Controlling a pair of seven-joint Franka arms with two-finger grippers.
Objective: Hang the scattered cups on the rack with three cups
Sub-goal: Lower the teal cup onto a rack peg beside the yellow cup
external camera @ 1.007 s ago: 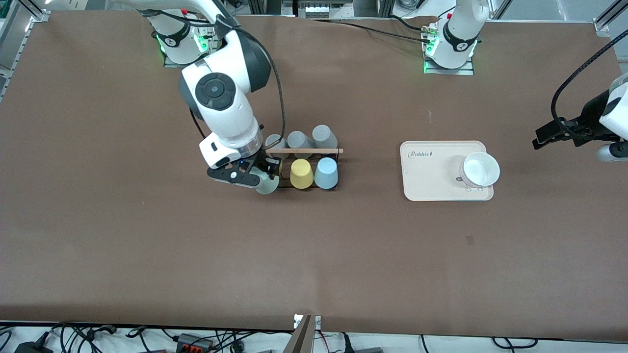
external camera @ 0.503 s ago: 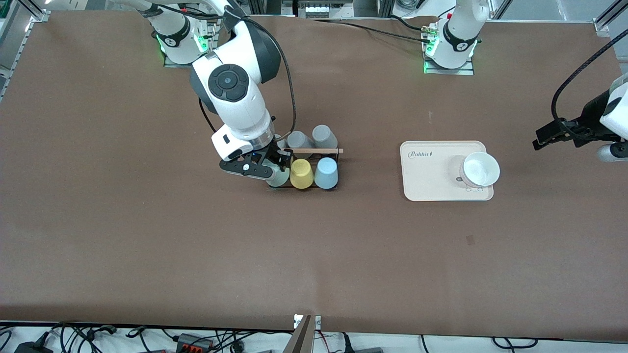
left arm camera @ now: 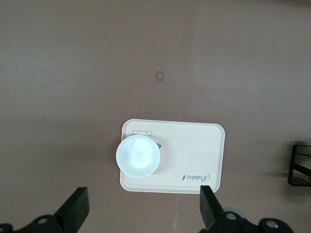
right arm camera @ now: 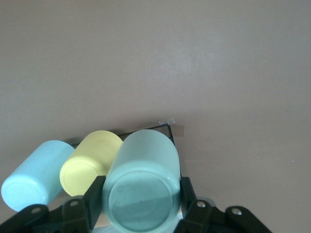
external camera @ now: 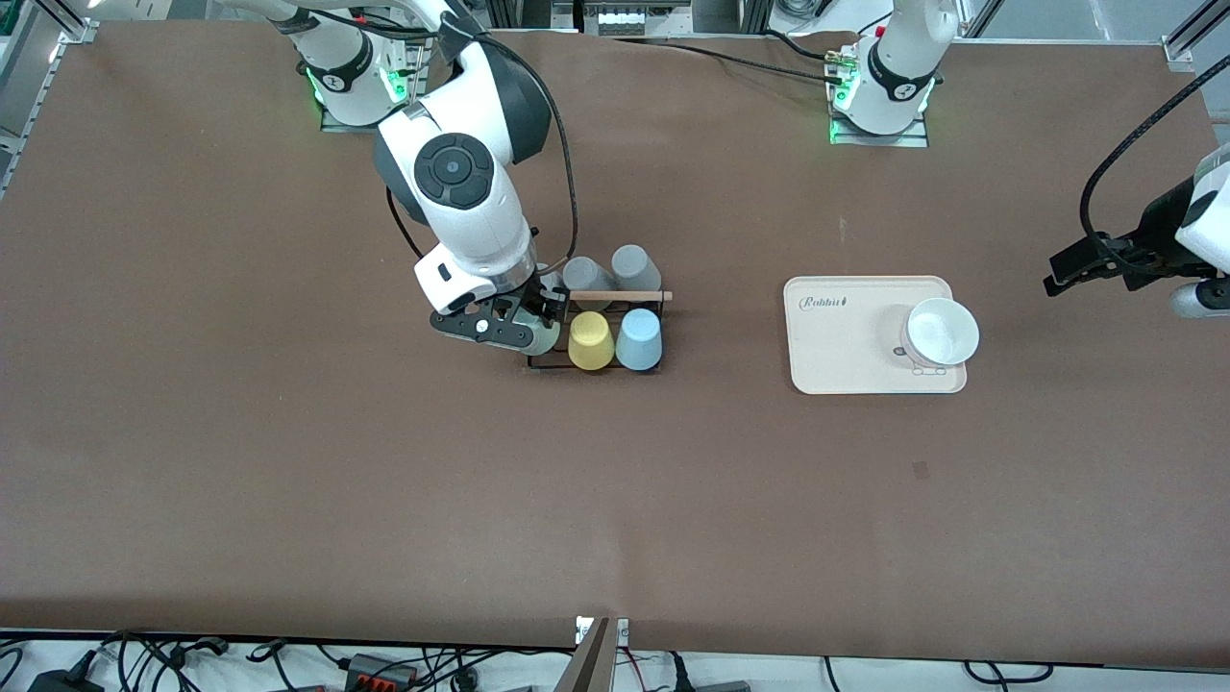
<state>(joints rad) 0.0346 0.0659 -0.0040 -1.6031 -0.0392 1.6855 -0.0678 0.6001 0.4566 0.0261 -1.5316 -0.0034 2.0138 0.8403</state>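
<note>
The black wire rack with its wooden rod stands mid-table. On its row nearer the front camera a light blue cup and a yellow cup sit mouth-down. My right gripper is shut on the sage green cup, held mouth-down at the rack's end toward the right arm, beside the yellow cup. In the right wrist view the green cup's base fills the space between the fingers, over the rack's corner wire. Whether it rests on a peg is hidden. My left gripper waits open.
Grey cups sit on the rack's row farther from the front camera. A cream tray with a white bowl lies toward the left arm's end. The left wrist view shows that tray and bowl below the open left gripper.
My right gripper carried the green cup from just off the rack's end to the rack's end spot beside the yellow cup. The left arm has stayed still.
</note>
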